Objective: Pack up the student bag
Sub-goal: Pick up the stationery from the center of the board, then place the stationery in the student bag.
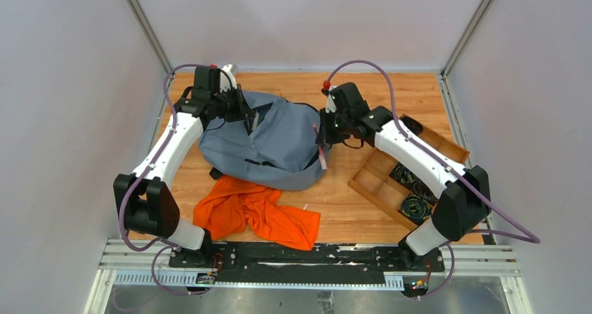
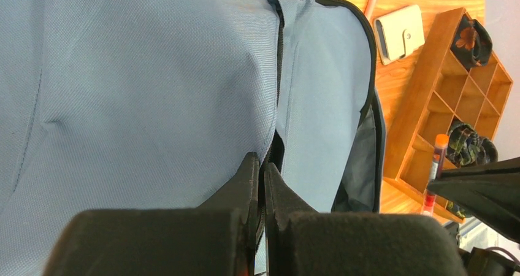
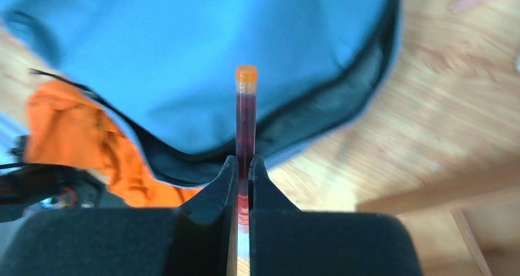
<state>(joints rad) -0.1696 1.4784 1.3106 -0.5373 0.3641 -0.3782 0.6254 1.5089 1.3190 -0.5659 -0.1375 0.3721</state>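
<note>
Student bag [image 1: 269, 136]: zipper mouth open along right edge. Left gripper [image 2: 260, 167]: jaws pinching bag fabric at seam. Right gripper [image 3: 243, 165]: jaws clamped on orange-capped red pen [image 3: 246, 119], just outside the mouth's rim.

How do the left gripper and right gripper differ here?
The left gripper pinches grey-blue fabric of the student bag by its zipper; the right gripper clamps a slim red pen with an orange cap. The left gripper is over the bag, the right gripper at its open edge. Both are shut.
</note>
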